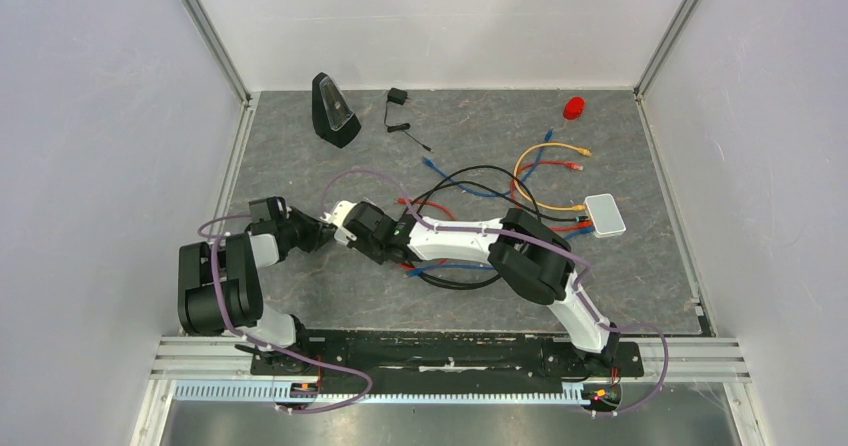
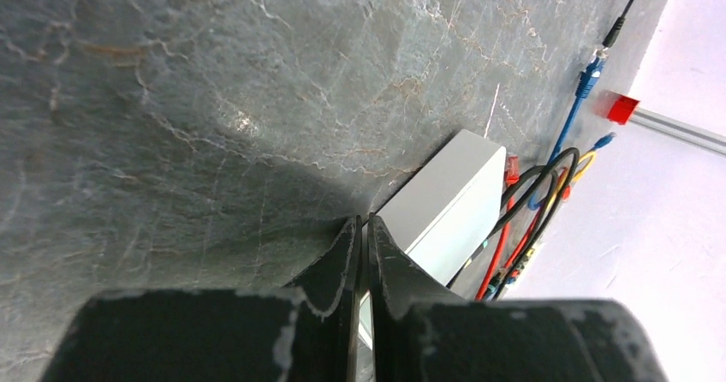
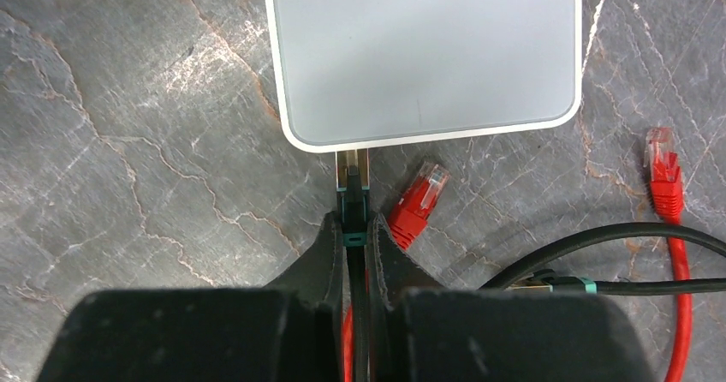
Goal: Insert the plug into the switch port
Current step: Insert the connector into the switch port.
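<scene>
- I am working over a grey, marble-veined mat, flat and matte, boxed in by plain white walls with aluminium posts at the far corners.
- The box is a smooth, pale grey-white slab with rounded corners. It lies flat on the mat between my two grippers, left of centre in the overhead view.
- The switch port sits in the box edge that faces the right gripper, whose black fingers are clamped on the plug. The plug's gold metal tip meets the port; how deep it sits I cannot tell.
- The left gripper has its fingers together but for a thin slit, just beside the box's other side. Whether they touch it I cannot tell.
- Counted from overhead: two pale boxes, with the second box near the mat's right edge. Near the far wall are one glossy black wedge-shaped device, one small black adapter and one red object.
- Loose cables in black, blue, red and yellow tangle across mid-mat. My right wrist camera shows two red connectors, one just beside the plug.
</scene>
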Tool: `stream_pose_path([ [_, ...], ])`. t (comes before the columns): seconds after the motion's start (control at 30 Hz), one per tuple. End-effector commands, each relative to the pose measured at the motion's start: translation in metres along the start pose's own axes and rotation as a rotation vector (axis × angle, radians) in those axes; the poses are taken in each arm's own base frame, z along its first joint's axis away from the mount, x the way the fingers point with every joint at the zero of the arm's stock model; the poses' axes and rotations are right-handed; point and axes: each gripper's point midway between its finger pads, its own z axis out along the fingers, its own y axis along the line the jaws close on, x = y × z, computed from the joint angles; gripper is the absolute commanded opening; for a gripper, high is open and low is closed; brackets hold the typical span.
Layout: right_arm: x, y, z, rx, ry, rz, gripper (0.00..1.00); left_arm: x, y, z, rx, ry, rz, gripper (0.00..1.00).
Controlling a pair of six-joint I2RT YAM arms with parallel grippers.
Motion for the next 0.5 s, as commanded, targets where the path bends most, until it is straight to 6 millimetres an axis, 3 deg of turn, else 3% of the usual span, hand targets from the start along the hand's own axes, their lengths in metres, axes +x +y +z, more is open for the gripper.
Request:
stream_pose_path([
  [0.0,-0.034,-0.002,0.020,-0.022,-0.172,0.106,0.00,0.066,0.013,-0.007,0.002,0.247,-0.114,0.11],
  [0.1,-0.038,0.003,0.020,-0.059,-0.193,0.055,0.00,0.064,0.011,-0.006,0.010,0.240,-0.092,0.10],
  [0.3,-0.049,-0.005,0.019,-0.050,-0.210,0.006,0.00,0.064,0.002,-0.008,0.036,0.249,-0.040,0.08],
  [0.47,-0.070,-0.009,0.025,-0.040,-0.248,-0.021,0.00,0.083,-0.015,-0.004,0.080,0.306,0.025,0.03],
])
